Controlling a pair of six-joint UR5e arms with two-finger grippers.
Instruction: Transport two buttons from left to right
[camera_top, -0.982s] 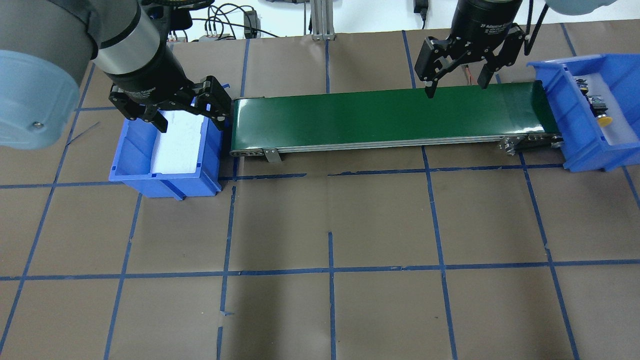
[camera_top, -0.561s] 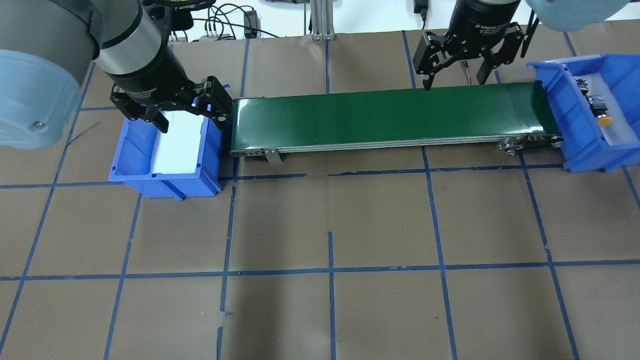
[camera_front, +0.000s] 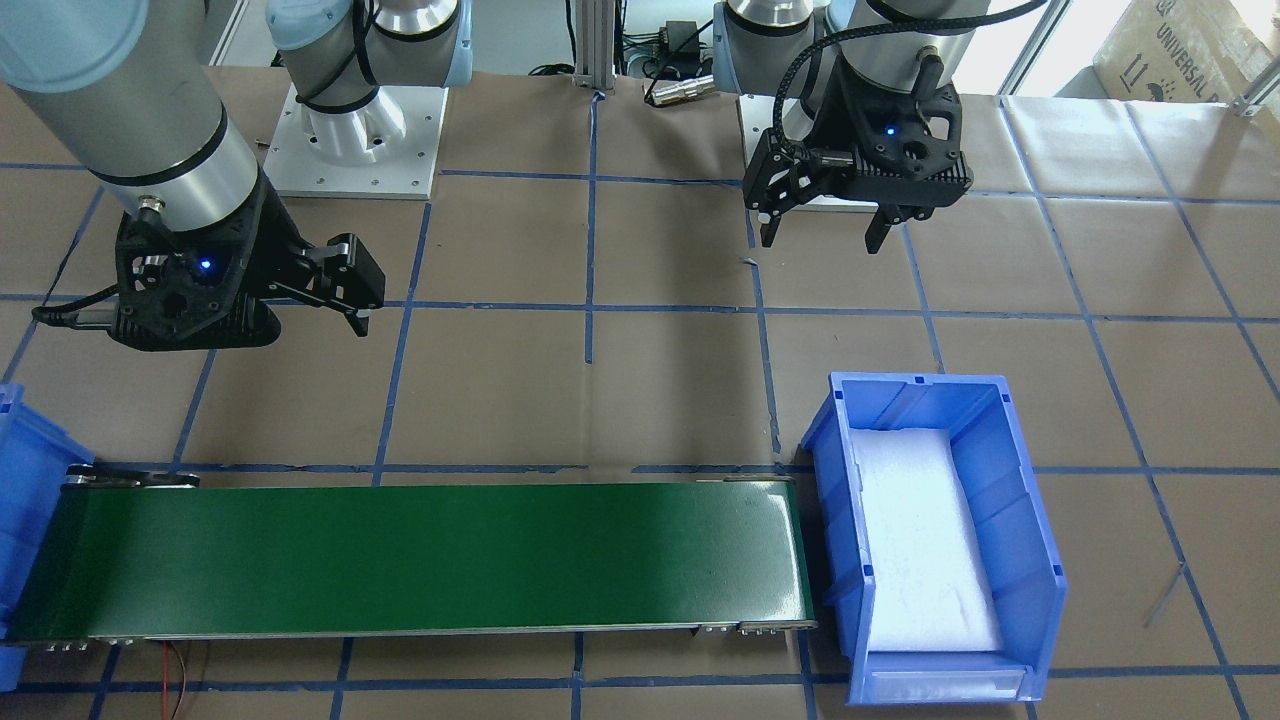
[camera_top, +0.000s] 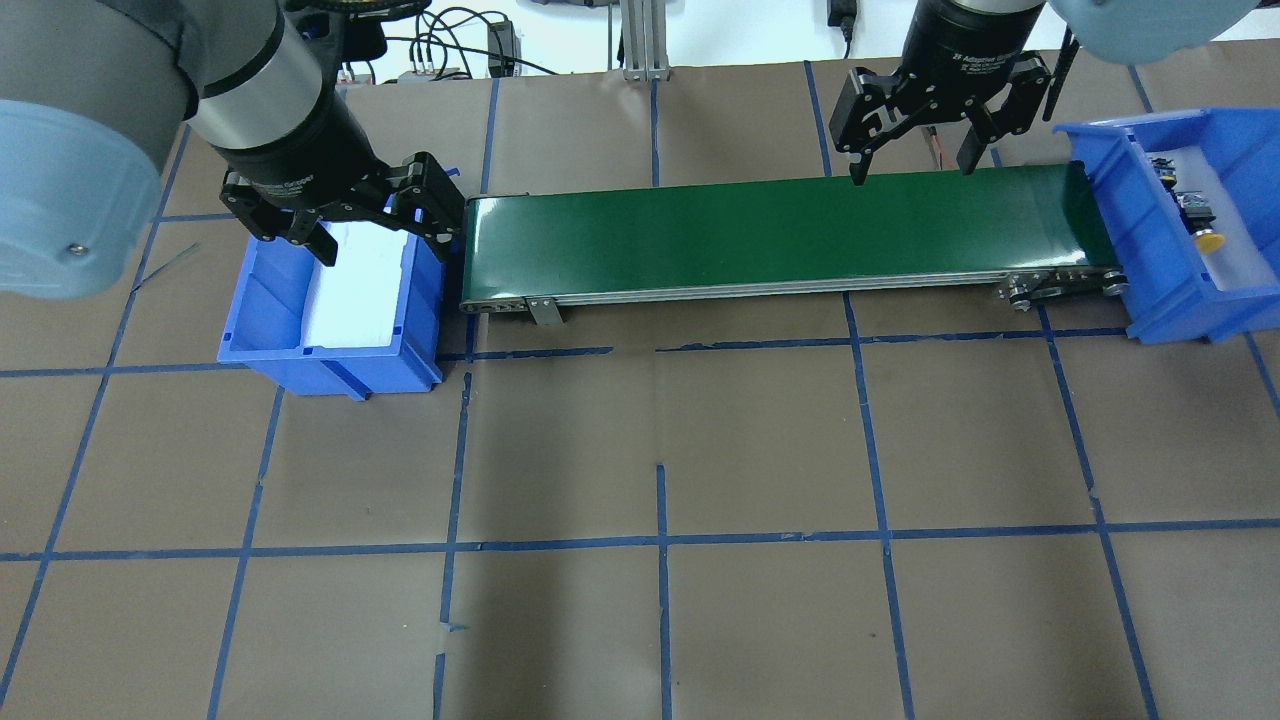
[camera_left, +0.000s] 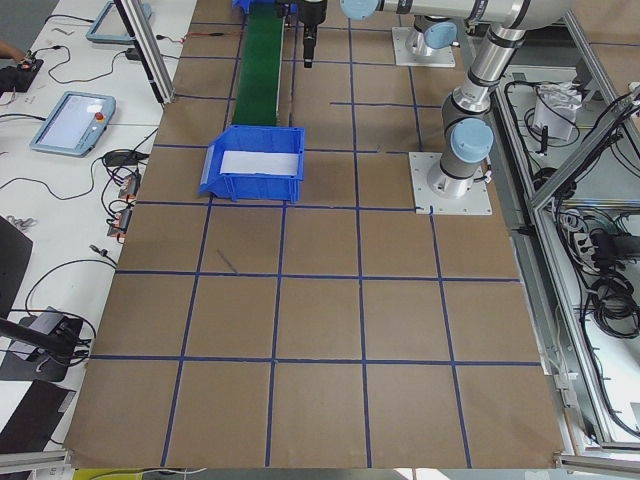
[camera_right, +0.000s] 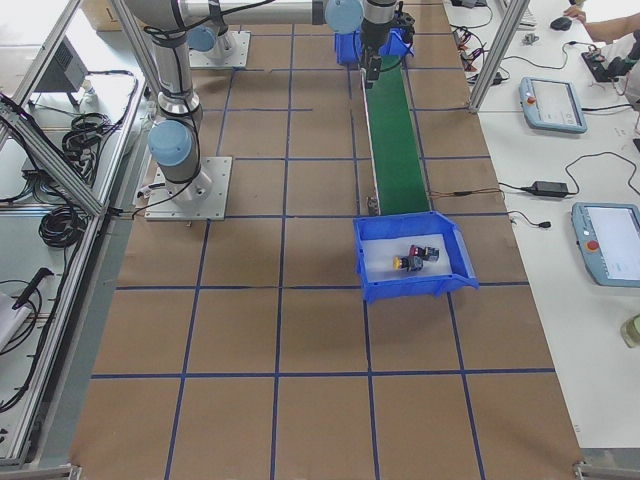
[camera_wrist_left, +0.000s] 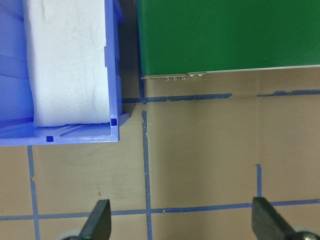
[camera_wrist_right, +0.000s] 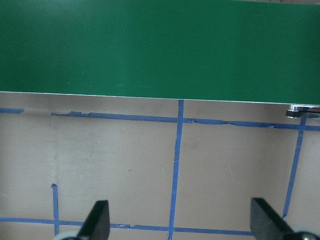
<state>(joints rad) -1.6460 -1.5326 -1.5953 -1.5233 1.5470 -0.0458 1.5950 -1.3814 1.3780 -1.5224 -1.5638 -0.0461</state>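
Observation:
Both buttons lie in the right blue bin (camera_top: 1180, 310). The yellow-capped one (camera_top: 1208, 241) is nearer the bin's front, the red one (camera_top: 1195, 206) just behind it. They also show in the exterior right view, yellow (camera_right: 400, 263) and red (camera_right: 428, 253). My left gripper (camera_top: 380, 218) is open and empty, hovering over the bare table near the front right corner of the left blue bin (camera_top: 270, 300). That bin holds only white foam (camera_front: 925, 540). My right gripper (camera_top: 910, 168) is open and empty above the bare table in front of the green conveyor belt (camera_top: 780, 235).
The belt runs between the two bins. The left wrist view shows the left bin's corner (camera_wrist_left: 112, 75) and the belt's end (camera_wrist_left: 225, 35). The right wrist view shows the belt (camera_wrist_right: 160, 45) and taped brown table. Cables and a metal post stand behind the belt.
My right gripper has hardly moved. The left arm and the buttons have not moved.

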